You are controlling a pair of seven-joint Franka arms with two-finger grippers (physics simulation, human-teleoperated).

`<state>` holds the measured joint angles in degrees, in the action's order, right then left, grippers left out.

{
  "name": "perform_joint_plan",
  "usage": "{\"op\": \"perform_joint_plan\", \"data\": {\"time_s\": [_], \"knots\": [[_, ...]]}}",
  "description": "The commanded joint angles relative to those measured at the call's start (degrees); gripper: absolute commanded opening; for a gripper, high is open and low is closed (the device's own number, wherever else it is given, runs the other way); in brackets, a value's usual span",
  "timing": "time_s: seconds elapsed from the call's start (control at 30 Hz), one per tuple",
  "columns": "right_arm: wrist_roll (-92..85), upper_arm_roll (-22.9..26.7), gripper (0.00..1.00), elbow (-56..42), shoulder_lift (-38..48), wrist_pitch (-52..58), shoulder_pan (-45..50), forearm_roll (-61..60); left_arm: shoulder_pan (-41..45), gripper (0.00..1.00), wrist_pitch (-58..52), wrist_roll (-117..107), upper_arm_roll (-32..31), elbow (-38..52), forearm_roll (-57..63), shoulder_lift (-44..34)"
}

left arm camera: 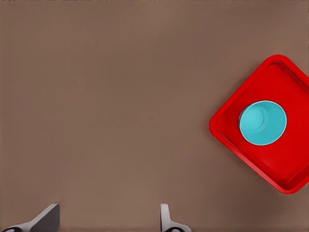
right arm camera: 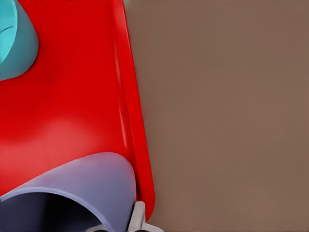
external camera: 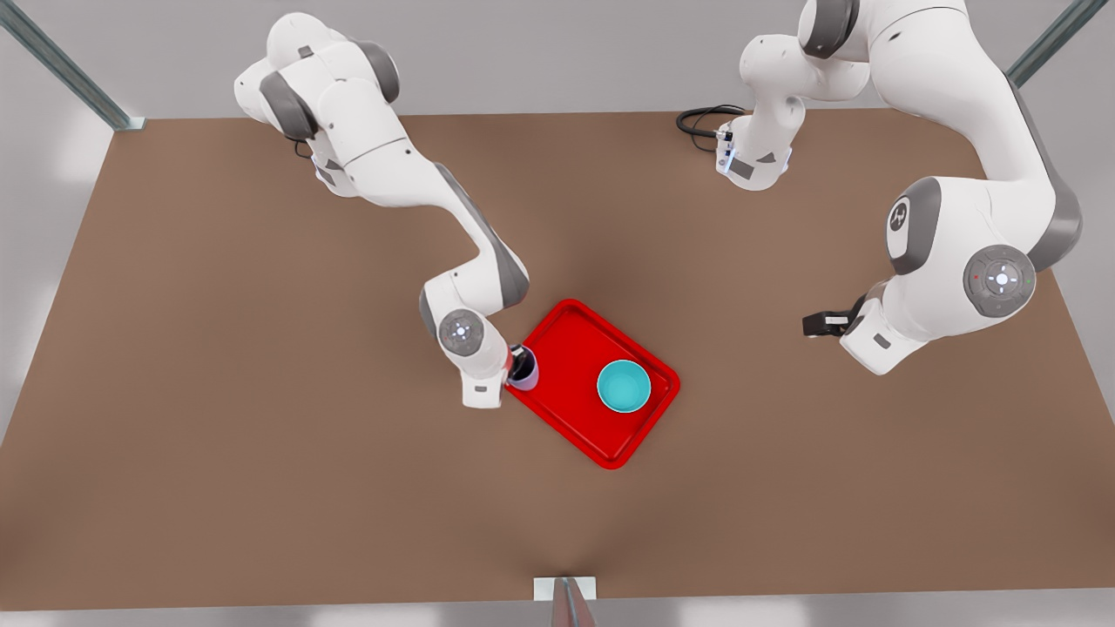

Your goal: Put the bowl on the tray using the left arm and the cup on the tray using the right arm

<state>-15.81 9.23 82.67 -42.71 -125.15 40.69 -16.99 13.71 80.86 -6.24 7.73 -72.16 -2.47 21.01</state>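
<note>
The red tray (external camera: 575, 340) lies mid-table, with the teal bowl (external camera: 624, 386) upright inside it toward the front view's right. At the tray's edge on the front view's left, my right gripper (external camera: 521, 361) is shut on the lavender cup (external camera: 525, 373). The right wrist view shows the cup (right arm camera: 82, 188) over the tray floor (right arm camera: 72, 96) just inside the rim, one finger (right arm camera: 137, 217) against its wall and the bowl (right arm camera: 14, 43) farther off. I cannot tell whether the cup touches the tray. My left gripper (external camera: 823, 324) waits open over bare table at the front view's right; its view shows the gripper (left arm camera: 106, 222), tray (left arm camera: 289, 169) and bowl (left arm camera: 262, 123).
A black cable (external camera: 706, 122) loops at the back edge of the brown table (external camera: 261, 392) near the left arm's base. Metal posts stand at the back corners, and a white bracket (external camera: 564, 588) sits at the front edge.
</note>
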Motion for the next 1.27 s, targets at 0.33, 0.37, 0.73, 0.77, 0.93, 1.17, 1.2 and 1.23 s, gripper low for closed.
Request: {"op": "perform_joint_plan", "data": {"time_s": [0.33,0.37,0.73,0.77,0.93,1.17,1.2,1.23], "knots": [[0.2,-0.1,0.86,-0.8,-0.9,-0.1,0.3,-0.9,0.0,1.0,0.0,0.0,0.0,-0.1,0.0,0.1],[0.3,-0.1,0.99,-0.8,-0.9,-1.1,0.3,-0.9,0.0,1.0,0.0,0.0,0.0,-0.1,0.0,0.1],[0.2,-0.2,1.0,-1.2,-0.2,-0.4,0.2,-1.0,0.1,1.0,0.0,0.1,0.0,0.0,0.1,-0.1],[0.2,-0.1,1.0,-1.2,0.1,-0.2,0.2,-1.0,0.1,1.0,0.1,0.1,-0.1,0.2,0.1,-0.1],[1.7,1.8,1.0,-1.4,13.0,23.4,-5.9,-1.0,0.2,1.0,0.2,0.1,-0.3,0.3,0.1,0.1],[11.6,11.4,1.0,1.5,34.7,38.8,-13.4,19.2,0.3,1.0,0.4,0.1,-0.3,0.4,0.1,0.1],[11.6,11.4,1.0,1.4,35.1,39.5,-13.6,19.2,0.3,1.0,0.4,0.1,-0.3,0.4,0.1,0.1],[11.7,11.3,1.0,1.4,35.1,39.5,-13.6,19.2,0.3,1.0,0.4,0.1,-0.3,0.4,0.1,0.1]]}}
